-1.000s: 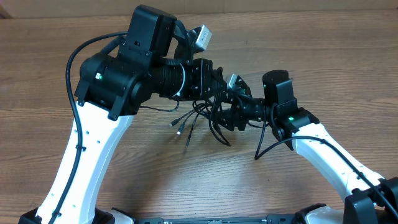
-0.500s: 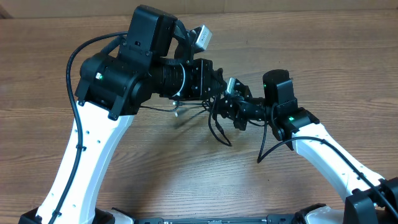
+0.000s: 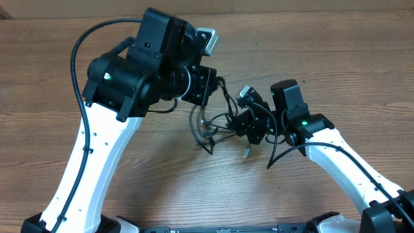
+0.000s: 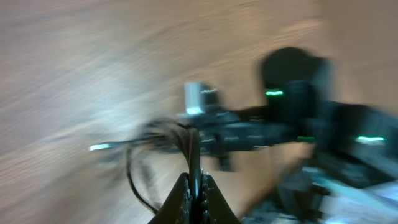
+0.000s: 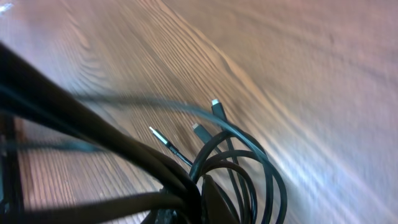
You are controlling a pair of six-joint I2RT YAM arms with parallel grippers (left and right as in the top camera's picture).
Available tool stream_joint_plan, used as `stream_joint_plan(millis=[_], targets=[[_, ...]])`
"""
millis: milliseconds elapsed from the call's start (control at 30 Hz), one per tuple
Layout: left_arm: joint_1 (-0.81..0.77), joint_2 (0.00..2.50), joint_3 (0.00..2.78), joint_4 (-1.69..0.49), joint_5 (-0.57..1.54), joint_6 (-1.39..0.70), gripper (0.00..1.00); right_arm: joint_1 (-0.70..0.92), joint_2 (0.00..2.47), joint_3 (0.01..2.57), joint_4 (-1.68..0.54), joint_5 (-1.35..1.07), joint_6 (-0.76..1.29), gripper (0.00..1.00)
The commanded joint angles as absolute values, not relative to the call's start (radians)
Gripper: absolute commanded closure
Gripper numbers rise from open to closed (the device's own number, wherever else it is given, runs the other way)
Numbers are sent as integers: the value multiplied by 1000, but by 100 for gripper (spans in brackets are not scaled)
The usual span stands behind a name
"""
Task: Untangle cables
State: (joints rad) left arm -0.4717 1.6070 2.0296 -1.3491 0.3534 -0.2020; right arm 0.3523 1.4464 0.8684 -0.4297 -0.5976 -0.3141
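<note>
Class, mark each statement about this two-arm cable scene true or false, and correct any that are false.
1. The left gripper and the right gripper are both shut on the cables. True.
2. The cables are white. False: they are black.
3. The table has a wood grain. True.
4. The two grippers press against each other. False: they are apart, with cables strung between them.
5. The right wrist view shows plug ends on the cables. True.
</note>
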Motion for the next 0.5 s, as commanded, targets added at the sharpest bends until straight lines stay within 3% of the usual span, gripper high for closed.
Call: stream_joint_plan(millis=[0, 167, 200, 233, 267, 300, 367, 433, 467], targets=[[-471, 1582, 2057, -1354, -86, -89, 96, 323, 1449, 863, -488, -464, -226, 96], [-471, 1582, 2051, -1363, -455, -89, 96, 286, 1449, 863, -522, -527, -126, 96], [-470, 1582, 2049, -1362, -484, -89, 92, 281, 1449, 863, -527, -586, -127, 96], [-467, 1583, 2048, -1360, -501, -89, 76, 279, 1449, 863, -527, -643, -127, 96], [-463, 1584, 2048, -1357, -502, -89, 53, 279, 1449, 863, -527, -686, -127, 96], [-459, 1584, 2048, -1357, -501, -89, 44, 279, 1449, 863, -526, -743, -127, 96], [-457, 1586, 2048, -1357, -500, -91, 42, 279, 1449, 863, -527, -805, -126, 96], [-457, 1589, 2048, -1357, -484, -93, 18, 279, 1449, 863, -527, -841, -122, 96], [-457, 1591, 2048, -1357, -462, -93, 16, 279, 1449, 863, -526, -852, -107, 96]])
